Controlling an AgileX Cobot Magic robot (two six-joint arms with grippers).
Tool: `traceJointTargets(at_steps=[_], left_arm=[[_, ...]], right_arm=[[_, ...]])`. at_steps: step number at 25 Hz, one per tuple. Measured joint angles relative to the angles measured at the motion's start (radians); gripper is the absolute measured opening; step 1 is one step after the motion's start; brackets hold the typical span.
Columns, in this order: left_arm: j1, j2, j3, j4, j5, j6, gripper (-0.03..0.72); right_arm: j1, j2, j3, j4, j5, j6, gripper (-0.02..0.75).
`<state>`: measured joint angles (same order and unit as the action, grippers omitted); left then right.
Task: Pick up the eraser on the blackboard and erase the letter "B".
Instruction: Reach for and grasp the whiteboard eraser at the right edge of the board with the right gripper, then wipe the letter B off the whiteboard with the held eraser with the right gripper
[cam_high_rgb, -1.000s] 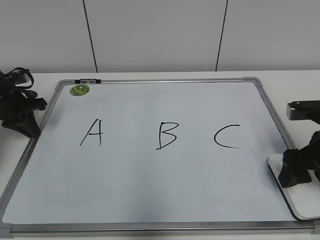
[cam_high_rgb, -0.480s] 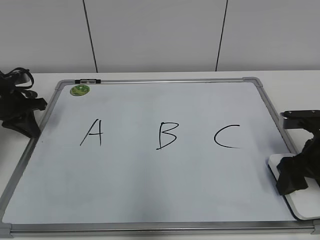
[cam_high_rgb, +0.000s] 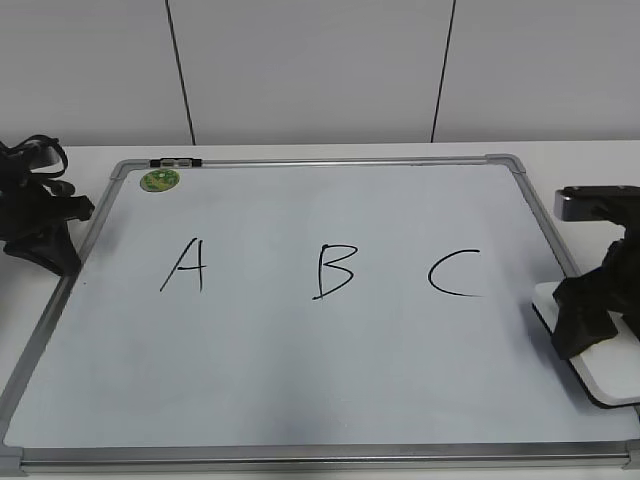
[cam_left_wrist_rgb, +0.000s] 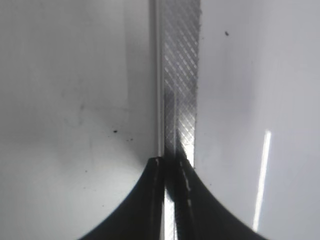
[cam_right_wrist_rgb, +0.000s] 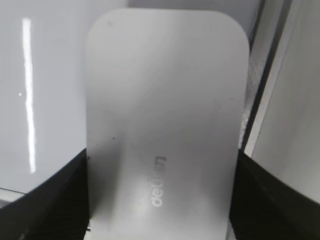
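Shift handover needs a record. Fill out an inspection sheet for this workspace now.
Surface: white table, bare around the board.
Job's things: blackboard lying flat; letter "B" intact between "A" and "C"; eraser at the board's right edge.
Clutter: green magnet at top left corner.
Grippers: right gripper shut on the eraser's sides; left gripper shut, over the frame.
Cables: black bundle on the left arm.
Surroundings: pale panelled wall.

My left tool (cam_high_rgb: 45, 235) is matte black with looped black cables; my right tool (cam_high_rgb: 590, 320) is black, topped by a grey bar.
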<state>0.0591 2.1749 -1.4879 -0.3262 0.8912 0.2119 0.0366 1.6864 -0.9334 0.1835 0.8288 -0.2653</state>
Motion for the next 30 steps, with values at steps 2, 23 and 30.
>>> traceJointTargets(at_steps=[2,23,30], left_arm=[[0.000,0.000,0.000,0.000,0.000,0.000,0.022],[0.000,0.000,0.000,-0.002,0.000,0.000,0.022],[0.000,0.000,0.000,-0.006,0.000,0.000,0.022]], right_arm=[[0.000,0.000,-0.042,0.012,0.040,0.000,0.545],[0.378,0.249,-0.629,0.033,0.147,-0.002,0.545],[0.394,0.449,-0.776,-0.013,0.161,-0.002,0.545]])
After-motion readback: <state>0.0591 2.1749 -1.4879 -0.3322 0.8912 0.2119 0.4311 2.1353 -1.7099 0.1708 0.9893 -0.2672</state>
